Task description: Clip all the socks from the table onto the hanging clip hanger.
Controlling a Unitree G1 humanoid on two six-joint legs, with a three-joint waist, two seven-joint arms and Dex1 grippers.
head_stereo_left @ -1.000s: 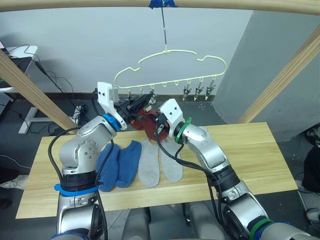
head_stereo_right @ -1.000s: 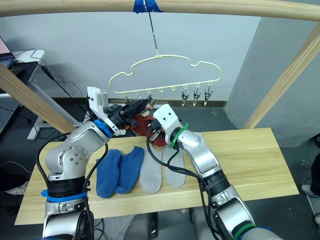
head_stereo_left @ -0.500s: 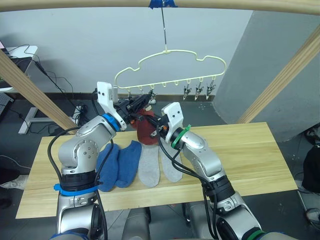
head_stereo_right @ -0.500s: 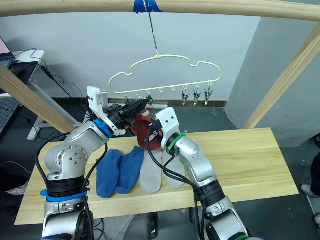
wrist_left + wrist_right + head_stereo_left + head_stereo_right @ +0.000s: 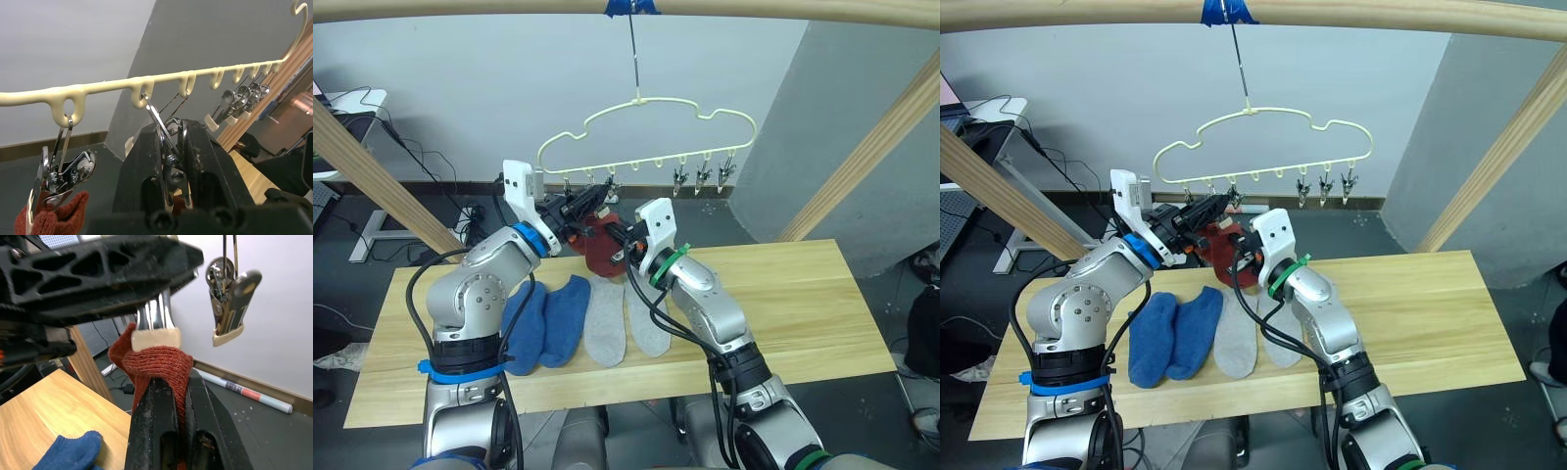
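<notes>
Left gripper [image 5: 171, 196] jaws clamped on clip [image 5: 168, 156] of hanger [image 5: 646, 132], squeezing it. Right gripper [image 5: 173, 431] jaws pinch red sock [image 5: 156, 364] up under clip mouth. Risk: early release, sock misses clip, drops to desk [image 5: 803, 294]. Hanger may swing. Four socks on desk.

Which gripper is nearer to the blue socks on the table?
Neither clearly. The left gripper is shut on a clip of the clip hanger, the right gripper holds a red sock beside it; both higher than the blue socks, not right over them.
</notes>
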